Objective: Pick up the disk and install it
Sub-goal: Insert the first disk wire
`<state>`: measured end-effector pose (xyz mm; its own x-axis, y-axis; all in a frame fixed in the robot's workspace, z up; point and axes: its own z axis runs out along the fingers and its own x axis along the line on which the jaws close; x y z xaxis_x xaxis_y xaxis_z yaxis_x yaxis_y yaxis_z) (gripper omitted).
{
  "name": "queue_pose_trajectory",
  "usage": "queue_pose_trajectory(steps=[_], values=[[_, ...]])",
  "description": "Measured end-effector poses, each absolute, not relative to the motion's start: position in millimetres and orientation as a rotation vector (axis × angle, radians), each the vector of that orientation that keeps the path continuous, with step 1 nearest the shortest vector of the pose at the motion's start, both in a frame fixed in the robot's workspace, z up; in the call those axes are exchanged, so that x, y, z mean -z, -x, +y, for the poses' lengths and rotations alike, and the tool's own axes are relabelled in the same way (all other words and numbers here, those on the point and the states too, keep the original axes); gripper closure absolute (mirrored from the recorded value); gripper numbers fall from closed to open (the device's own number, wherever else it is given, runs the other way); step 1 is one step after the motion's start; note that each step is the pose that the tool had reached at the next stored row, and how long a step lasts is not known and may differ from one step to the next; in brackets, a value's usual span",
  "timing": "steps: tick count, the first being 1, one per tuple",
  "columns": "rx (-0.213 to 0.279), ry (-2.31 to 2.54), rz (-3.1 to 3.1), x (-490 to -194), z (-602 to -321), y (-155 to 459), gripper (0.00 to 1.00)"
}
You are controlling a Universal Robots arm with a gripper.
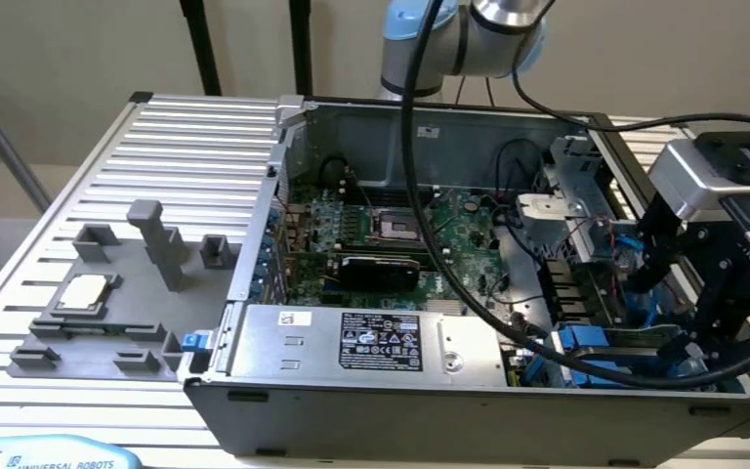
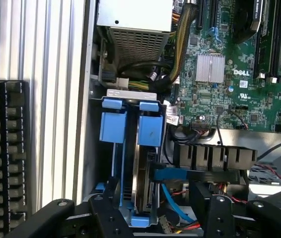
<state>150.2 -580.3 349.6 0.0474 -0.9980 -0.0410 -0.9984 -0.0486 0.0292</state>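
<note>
The disk (image 2: 144,173) stands on edge in the drive bay of the open computer case (image 1: 258,225), its silver-grey side showing below a bright blue carrier tab (image 2: 149,130). My gripper (image 2: 160,215) hangs just above the bay with its black fingers (image 2: 105,213) spread wide. The disk stands between them and nothing is clamped. In the exterior view the gripper (image 1: 690,342) is low at the case's right end, over the blue carriers (image 1: 597,342).
A second blue carrier (image 2: 113,126) fills the neighbouring slot. The motherboard (image 1: 389,234), black and blue cables (image 2: 177,174) and the silver power supply box (image 1: 375,342) crowd the case. A grey fixture with a square chip (image 1: 82,293) sits on the ribbed table. A keyboard (image 2: 4,158) lies beside the case.
</note>
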Motion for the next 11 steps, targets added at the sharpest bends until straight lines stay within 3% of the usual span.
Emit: queue_pose_trajectory(steps=[11], values=[[-0.130, 2.244, 2.133, -349.3, -598.3, -162.3, 0.33]])
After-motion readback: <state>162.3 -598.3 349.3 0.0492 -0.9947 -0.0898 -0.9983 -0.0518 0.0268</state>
